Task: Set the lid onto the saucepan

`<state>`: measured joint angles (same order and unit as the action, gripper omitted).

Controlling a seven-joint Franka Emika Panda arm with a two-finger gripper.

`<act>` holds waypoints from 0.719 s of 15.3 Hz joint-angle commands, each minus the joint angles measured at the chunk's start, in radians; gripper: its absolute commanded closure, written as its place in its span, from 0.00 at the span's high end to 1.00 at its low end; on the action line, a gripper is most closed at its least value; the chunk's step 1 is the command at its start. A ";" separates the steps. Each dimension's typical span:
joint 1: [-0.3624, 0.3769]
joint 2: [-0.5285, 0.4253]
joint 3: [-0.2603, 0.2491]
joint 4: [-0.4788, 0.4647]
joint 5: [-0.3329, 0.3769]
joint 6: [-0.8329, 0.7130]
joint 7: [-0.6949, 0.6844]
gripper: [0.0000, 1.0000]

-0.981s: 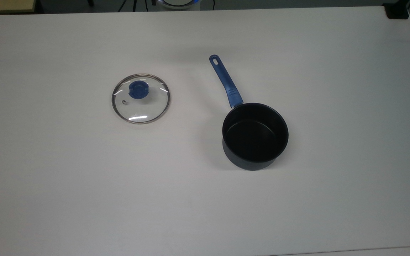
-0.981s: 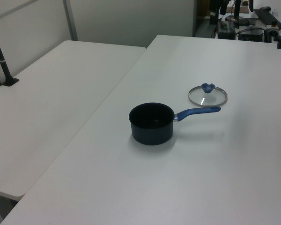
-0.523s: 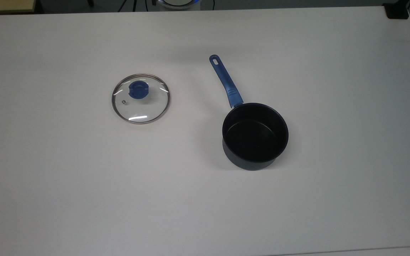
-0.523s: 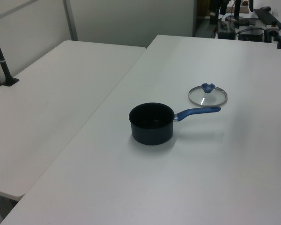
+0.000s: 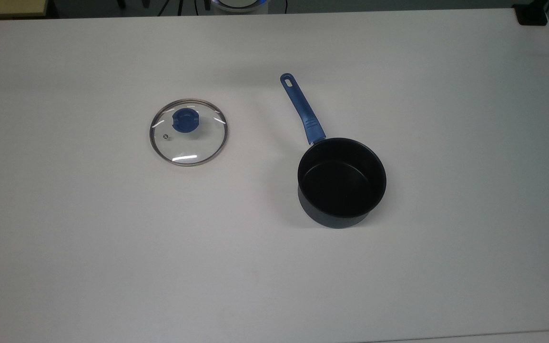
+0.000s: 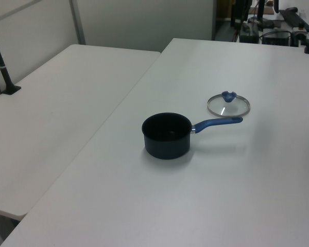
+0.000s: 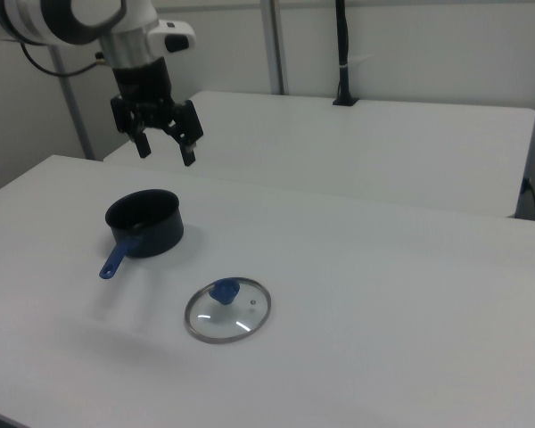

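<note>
The arm is chunky white with black joint bands, and it ends in a black gripper with two dark jaws.

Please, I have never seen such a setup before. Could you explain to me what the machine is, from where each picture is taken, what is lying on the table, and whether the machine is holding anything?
The machine is a robot arm ending in a two-finger gripper. In the right view it hangs in the air above the table, fingers apart and holding nothing. The top view looks straight down on the white table; the left view and the right view look across it from opposite sides. Two things lie on the table, apart from each other: a dark saucepan with a long blue handle, empty inside, and a glass lid with a blue knob, lying flat. The lid is not yet on the saucepan.
</note>
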<state>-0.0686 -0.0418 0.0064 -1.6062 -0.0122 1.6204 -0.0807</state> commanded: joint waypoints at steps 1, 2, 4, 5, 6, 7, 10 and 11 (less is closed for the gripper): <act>-0.005 -0.027 -0.013 -0.087 -0.029 -0.007 -0.067 1.00; -0.008 -0.029 -0.013 -0.118 -0.029 0.006 -0.053 1.00; -0.017 -0.030 -0.008 -0.225 -0.031 0.149 0.025 1.00; -0.017 -0.030 -0.002 -0.277 -0.032 0.215 0.060 1.00; -0.019 -0.023 0.001 -0.355 -0.034 0.319 0.085 1.00; -0.020 -0.015 0.001 -0.423 -0.034 0.423 0.090 1.00; -0.023 0.061 0.001 -0.460 -0.037 0.529 0.090 1.00; -0.023 0.103 0.001 -0.457 -0.046 0.562 0.090 1.00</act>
<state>-0.0878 0.0057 0.0007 -2.0499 -0.0283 2.1149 -0.0154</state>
